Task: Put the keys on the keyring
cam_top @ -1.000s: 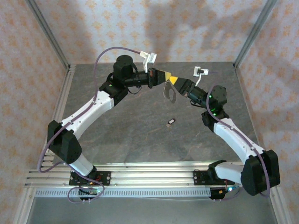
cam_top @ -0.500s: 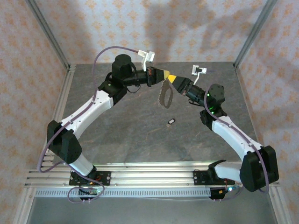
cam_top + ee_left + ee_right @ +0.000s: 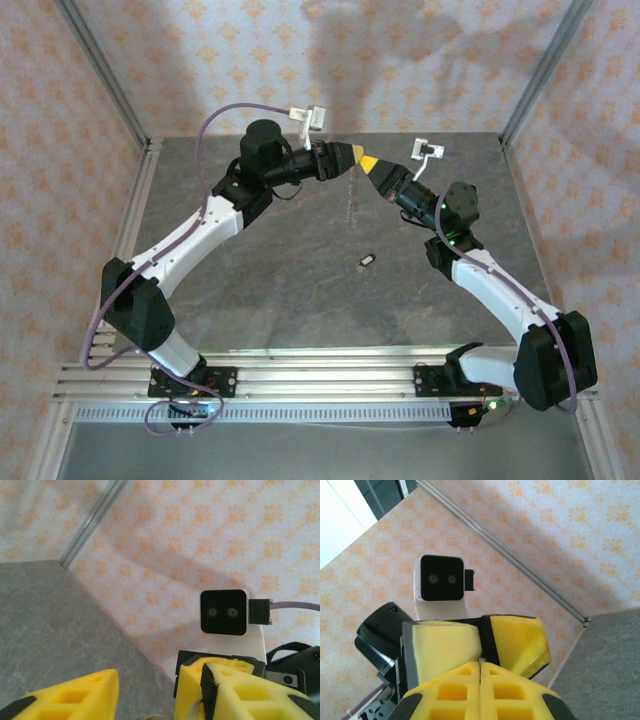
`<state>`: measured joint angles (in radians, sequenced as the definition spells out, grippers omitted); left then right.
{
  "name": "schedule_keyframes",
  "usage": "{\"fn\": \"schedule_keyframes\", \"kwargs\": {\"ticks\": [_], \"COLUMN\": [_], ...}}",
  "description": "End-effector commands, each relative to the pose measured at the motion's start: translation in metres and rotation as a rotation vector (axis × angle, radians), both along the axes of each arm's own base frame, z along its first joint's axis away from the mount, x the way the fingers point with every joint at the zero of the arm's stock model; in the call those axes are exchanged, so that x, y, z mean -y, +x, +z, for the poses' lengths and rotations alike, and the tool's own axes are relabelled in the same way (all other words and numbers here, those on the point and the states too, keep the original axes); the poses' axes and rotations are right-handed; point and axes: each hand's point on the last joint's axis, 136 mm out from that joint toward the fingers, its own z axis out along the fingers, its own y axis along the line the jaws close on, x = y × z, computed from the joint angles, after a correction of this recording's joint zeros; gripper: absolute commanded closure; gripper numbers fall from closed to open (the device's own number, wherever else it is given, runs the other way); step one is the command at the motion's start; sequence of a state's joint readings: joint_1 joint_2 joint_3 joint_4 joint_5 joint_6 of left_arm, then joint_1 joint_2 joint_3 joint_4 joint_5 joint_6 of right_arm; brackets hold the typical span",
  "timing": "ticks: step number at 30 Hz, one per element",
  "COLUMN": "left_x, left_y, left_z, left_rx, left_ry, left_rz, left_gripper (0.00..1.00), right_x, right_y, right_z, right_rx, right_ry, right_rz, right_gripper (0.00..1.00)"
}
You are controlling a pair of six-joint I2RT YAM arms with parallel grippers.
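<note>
The keys (image 3: 367,261) show as one tiny dark piece with a silvery end, lying on the grey table (image 3: 250,280) below and in front of both grippers. High at the back middle, my left gripper (image 3: 352,157) and right gripper (image 3: 368,162) meet tip to tip. The left gripper (image 3: 160,682) is open, its jaws spread either side of the right gripper's tip. The right gripper (image 3: 480,667) is shut. The keyring (image 3: 347,202) is a faint thin streak hanging under the tips, and a silvery strand of it shows at the right gripper's fingertips (image 3: 194,685).
Patterned walls and metal corner posts (image 3: 110,90) enclose the table at the back and sides. The aluminium rail (image 3: 320,365) with both arm bases runs along the near edge. Bare table lies around the key.
My left gripper has opened and let go of the keyring. The ring, seen broad before, now hangs as a thin faint streak. Both gripper tips have shifted slightly towards the back.
</note>
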<state>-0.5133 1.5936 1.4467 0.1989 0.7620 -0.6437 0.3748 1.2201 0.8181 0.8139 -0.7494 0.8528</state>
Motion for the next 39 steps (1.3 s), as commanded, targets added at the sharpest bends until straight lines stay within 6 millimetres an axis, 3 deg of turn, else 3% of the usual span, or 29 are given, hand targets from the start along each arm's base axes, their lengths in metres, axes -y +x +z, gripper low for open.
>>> {"fn": "schedule_keyframes", "kwargs": {"ticks": [1, 5, 10, 22, 39], "left_x": [-0.024, -0.035, -0.031, -0.022, -0.002], "left_y": [-0.003, -0.005, -0.011, -0.003, -0.006], "left_z": [0.046, 0.045, 0.039, 0.019, 0.022], "left_rx": [0.040, 0.012, 0.002, -0.022, -0.008], "left_ry": [-0.171, -0.258, -0.275, -0.253, -0.253], "left_rz": [0.158, 0.242, 0.268, 0.267, 0.181], "left_gripper": [0.44, 0.41, 0.45, 0.53, 0.59], "right_x": [0.009, 0.014, 0.012, 0.009, 0.000], "right_y": [0.002, 0.005, 0.007, 0.004, 0.005], "right_z": [0.010, 0.015, 0.020, 0.022, 0.020], "right_rx": [0.023, 0.023, 0.026, 0.027, 0.022], "right_ry": [0.087, 0.142, 0.186, 0.206, 0.195], "right_rz": [-0.058, -0.081, -0.074, -0.055, -0.019], "right_gripper": [1.00, 1.00, 1.00, 1.00, 1.00]}}
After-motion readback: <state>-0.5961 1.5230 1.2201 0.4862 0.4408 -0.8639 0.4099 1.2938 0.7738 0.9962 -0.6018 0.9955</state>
